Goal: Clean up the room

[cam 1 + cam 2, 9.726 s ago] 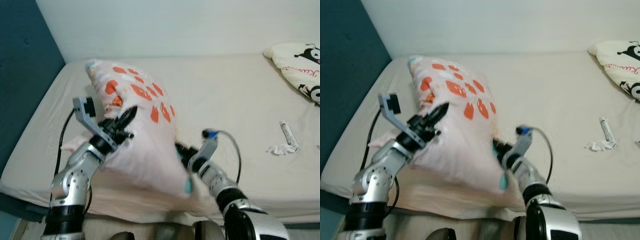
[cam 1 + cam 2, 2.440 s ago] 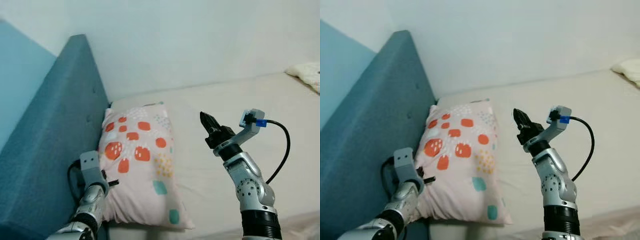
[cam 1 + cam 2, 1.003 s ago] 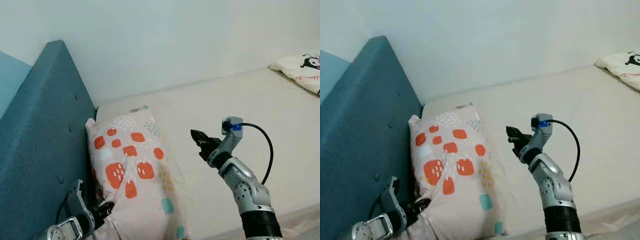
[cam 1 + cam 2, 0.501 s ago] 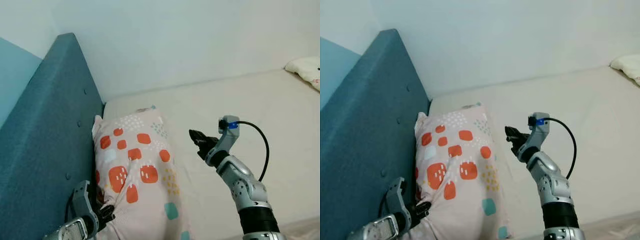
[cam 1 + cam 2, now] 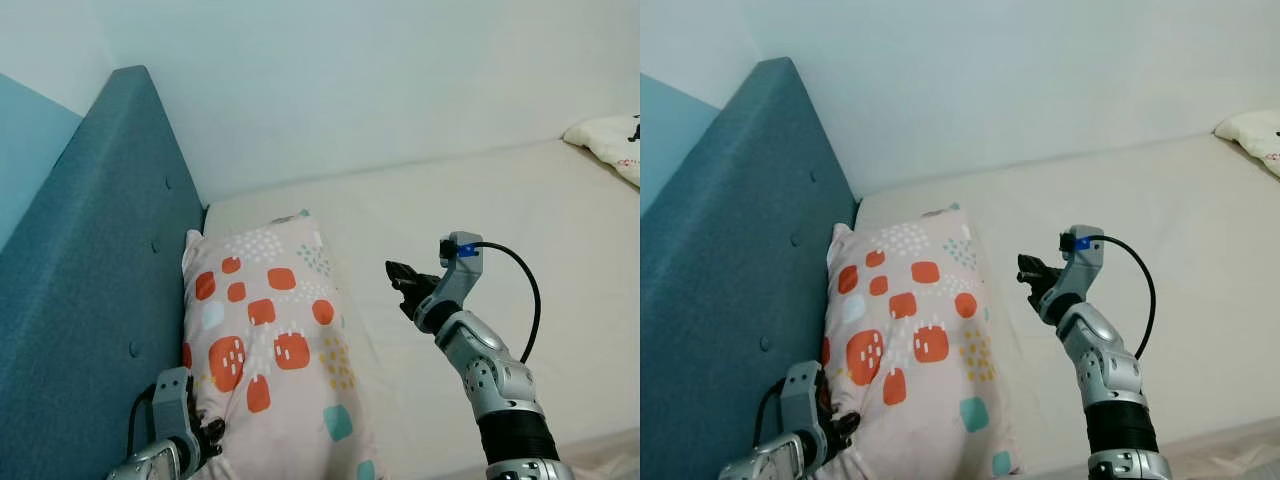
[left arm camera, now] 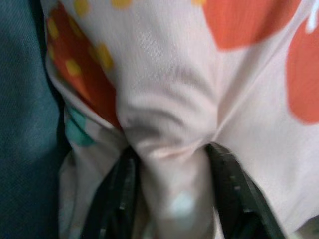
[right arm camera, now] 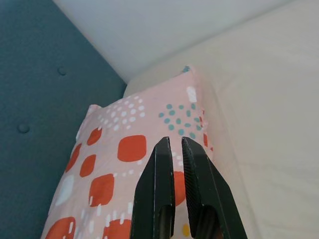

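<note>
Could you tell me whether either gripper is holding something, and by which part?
The left gripper pinches a bunched fold of the pillow at its near corner. The right gripper hovers shut, holding nothing.

Soft, even light is filling the room, throwing no hard shadows or glare on the bed [image 5: 520, 200]. The head views are staying fairly sharp (a little grainy). A close-up of the pillow [image 6: 169, 89] is coming out blurred, while the headboard [image 7: 45, 74] is sitting dimmer, its edges slightly soft.
</note>
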Motion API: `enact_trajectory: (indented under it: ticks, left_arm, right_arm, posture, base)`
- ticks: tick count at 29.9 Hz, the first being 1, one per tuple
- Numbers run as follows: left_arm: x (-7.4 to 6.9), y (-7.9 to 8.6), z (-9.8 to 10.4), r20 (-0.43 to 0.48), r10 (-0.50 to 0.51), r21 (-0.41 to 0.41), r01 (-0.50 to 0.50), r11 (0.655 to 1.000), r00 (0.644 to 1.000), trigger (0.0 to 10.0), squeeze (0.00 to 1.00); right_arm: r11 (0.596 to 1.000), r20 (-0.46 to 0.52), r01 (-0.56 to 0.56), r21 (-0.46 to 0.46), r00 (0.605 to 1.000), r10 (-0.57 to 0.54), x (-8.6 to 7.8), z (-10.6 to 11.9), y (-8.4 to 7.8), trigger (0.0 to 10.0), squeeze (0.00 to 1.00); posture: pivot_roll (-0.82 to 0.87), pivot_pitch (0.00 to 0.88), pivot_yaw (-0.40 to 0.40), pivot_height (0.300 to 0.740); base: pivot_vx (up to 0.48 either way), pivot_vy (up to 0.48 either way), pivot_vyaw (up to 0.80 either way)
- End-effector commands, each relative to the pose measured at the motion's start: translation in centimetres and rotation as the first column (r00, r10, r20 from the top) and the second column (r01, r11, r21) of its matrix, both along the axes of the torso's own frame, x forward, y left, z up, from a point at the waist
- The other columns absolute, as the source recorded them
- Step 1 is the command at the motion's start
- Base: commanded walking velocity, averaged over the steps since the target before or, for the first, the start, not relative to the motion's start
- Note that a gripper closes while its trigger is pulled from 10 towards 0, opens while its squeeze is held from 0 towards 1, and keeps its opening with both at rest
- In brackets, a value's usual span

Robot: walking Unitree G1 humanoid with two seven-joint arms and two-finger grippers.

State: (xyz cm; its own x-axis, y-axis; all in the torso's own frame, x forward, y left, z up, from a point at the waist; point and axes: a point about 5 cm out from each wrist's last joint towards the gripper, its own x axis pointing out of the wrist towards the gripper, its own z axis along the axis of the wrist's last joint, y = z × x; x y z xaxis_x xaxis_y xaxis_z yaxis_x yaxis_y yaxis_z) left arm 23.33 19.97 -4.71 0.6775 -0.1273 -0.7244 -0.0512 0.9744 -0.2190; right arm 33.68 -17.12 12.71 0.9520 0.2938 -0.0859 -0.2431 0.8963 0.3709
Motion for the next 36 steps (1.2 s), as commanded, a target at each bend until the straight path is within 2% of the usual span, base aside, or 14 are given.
enact_trajectory:
  ticks: [1, 8, 9, 10, 11, 13, 15, 17, 18, 20, 21, 24, 29, 36]
  left_arm:
    - [-2.5, 1.2, -1.6, -0.098, 0.024, 0.053, -0.019, 0.998, 0.995, 10.0, 1.0]
    - [0.9, 2.0, 1.2, 0.142, -0.019, 0.147, -0.003, 0.989, 0.99, 10.0, 1.0]
    - [1.9, 2.1, 2.2, 0.204, -0.074, 0.172, 0.039, 0.984, 0.976, 10.0, 0.8]
    - [1.9, 2.1, 2.2, 0.204, -0.074, 0.172, 0.039, 0.984, 0.976, 10.0, 0.8]
    - [2.6, 2.1, 3.2, 0.251, -0.179, 0.192, 0.132, 0.972, 0.951, 10.0, 0.0]
    - [3.4, 1.4, 5.4, 0.328, -0.444, 0.203, 0.397, 0.895, 0.834, 10.0, 0.0]
    - [3.4, 1.4, 5.4, 0.328, -0.444, 0.203, 0.397, 0.895, 0.834, 10.0, 0.0]
    - [2.8, 0.6, 7.7, 0.4, -0.6, 0.126, 0.606, 0.785, 0.693, 10.0, 0.0]
    - [2.8, 0.6, 7.7, 0.4, -0.6, 0.126, 0.606, 0.785, 0.693, 10.0, 0.0]
    - [0.9, -0.8, 10.9, 0.484, -0.71, 0.024, 0.803, 0.596, 0.512, 10.0, 0.0]
    - [0.5, -1.5, 12.7, 0.553, -0.69, -0.041, 0.842, 0.538, 0.468, 10.0, 0.0]
    - [1.7, -2.5, 15.4, 0.7, -0.566, -0.062, 0.827, 0.559, 0.436, 10.0, 0.0]
    - [6.1, -3.5, 13.1, 0.735, -0.261, -0.184, 0.554, 0.812, 0.626, 10.0, 0.0]
    - [5.0, -4.1, 8.7, 0.608, -0.171, -0.297, 0.422, 0.856, 0.775, 10.0, 0.0]
  right_arm:
    - [1.0, -0.009, 0.016, 0.0, 1.0, -0.016, -0.1, -0.4, -0.1, 10.0, 0.0]
    - [1.0, -0.008, 0.021, -0.002, 1.0, -0.021, -0.1, -0.4, 0.0, 10.0, 0.0]
    - [1.0, -0.01, 0.024, -0.006, 1.0, -0.024, -0.1, -0.4, -0.1, 10.0, 0.0]
    - [1.0, -0.01, 0.024, -0.006, 1.0, -0.024, -0.1, -0.4, -0.1, 10.0, 0.0]
    - [0.999, -0.016, 0.034, -0.02, 0.999, -0.035, 0.0, -0.5, -0.3, 10.0, 0.0]
    - [0.997, -0.039, 0.061, -0.047, 0.997, -0.063, 0.1, -0.7, -1.0, 10.0, 0.0]
    - [0.997, -0.039, 0.061, -0.047, 0.997, -0.063, 0.1, -0.7, -1.0, 10.0, 0.0]
    - [0.994, -0.062, 0.093, -0.064, 0.993, -0.097, 0.3, -0.9, -1.6, 10.0, 0.0]
    - [0.994, -0.062, 0.093, -0.064, 0.993, -0.097, 0.3, -0.9, -1.6, 10.0, 0.0]
    - [0.99, -0.086, 0.118, -0.074, 0.988, -0.125, 0.4, -1.2, -2.1, 10.0, 0.0]
    - [0.99, -0.094, 0.122, -0.073, 0.987, -0.129, 0.4, -1.3, -2.2, 10.0, 0.0]
    - [0.989, -0.106, 0.124, -0.076, 0.986, -0.132, 0.3, -1.6, -2.1, 10.0, 0.0]
    - [0.987, -0.139, 0.135, -0.088, 0.979, -0.146, 0.3, -2.7, -2.2, 10.0, 0.0]
    - [0.98, -0.188, 0.144, -0.136, 0.968, -0.168, 0.0, -4.5, -2.6, 10.0, 0.0]
  posture:
    - [-0.07, 0.134, 0.09, 0.74]
    - [-0.08, 0.135, 0.09, 0.74]
    - [-0.08, 0.134, 0.088, 0.74]
    - [-0.08, 0.134, 0.088, 0.74]
    - [-0.08, 0.134, 0.084, 0.74]
    - [-0.07, 0.134, 0.082, 0.74]
    - [-0.07, 0.134, 0.082, 0.74]
    - [-0.06, 0.134, 0.083, 0.74]
    - [-0.06, 0.134, 0.083, 0.74]
    - [-0.06, 0.132, 0.083, 0.74]
    - [-0.06, 0.132, 0.081, 0.74]
    - [-0.06, 0.131, 0.08, 0.74]
    - [-0.06, 0.123, 0.074, 0.74]
    - [-0.07, 0.106, 0.059, 0.74]
  base:
    - [0.0, 0.0, 0.0]
    - [0.0, 0.0, 0.0]
    - [0.0, 0.0, 0.0]
    - [0.0, 0.0, 0.0]
    - [0.0, 0.0, 0.0]
    - [0.0, 0.0, 0.0]
    - [0.0, 0.0, 0.0]
    - [0.0, 0.0, 0.0]
    - [0.0, 0.0, 0.0]
    - [0.0, 0.0, 0.0]
    - [0.0, 0.0, 0.0]
    - [0.0, 0.0, 0.0]
    - [0.0, 0.0, 0.0]
    - [0.0, -0.411, 0.0]
